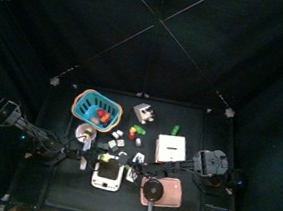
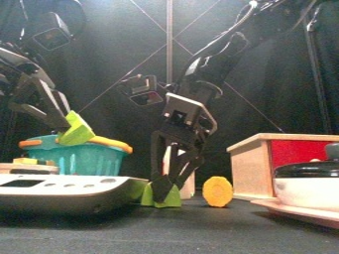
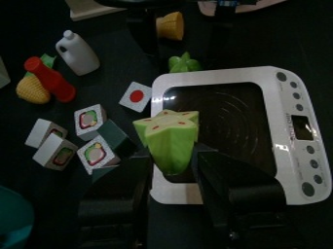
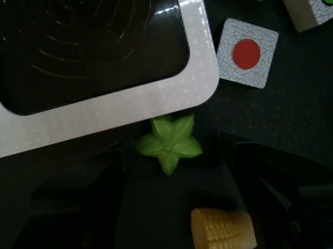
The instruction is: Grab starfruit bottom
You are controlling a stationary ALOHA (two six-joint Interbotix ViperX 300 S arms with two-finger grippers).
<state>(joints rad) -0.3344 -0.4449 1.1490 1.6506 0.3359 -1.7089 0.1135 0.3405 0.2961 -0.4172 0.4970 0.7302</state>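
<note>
top view: table [image 1: 190,120] crowded, small items hard to tell apart. front view: right gripper [image 2: 173,169] spread wide astride the starfruit bottom [image 2: 165,193], beside the cooktop [image 2: 66,190] and corn [image 2: 217,191]. left wrist view: left gripper [image 3: 193,170] clamps a starfruit top [image 3: 170,137] above the cooktop. right wrist view: jaws in shadow

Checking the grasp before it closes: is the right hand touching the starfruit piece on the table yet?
Cannot tell. In the front view the right hand, wide open, straddles the starfruit piece, but no view plainly shows contact or a gap.
</note>
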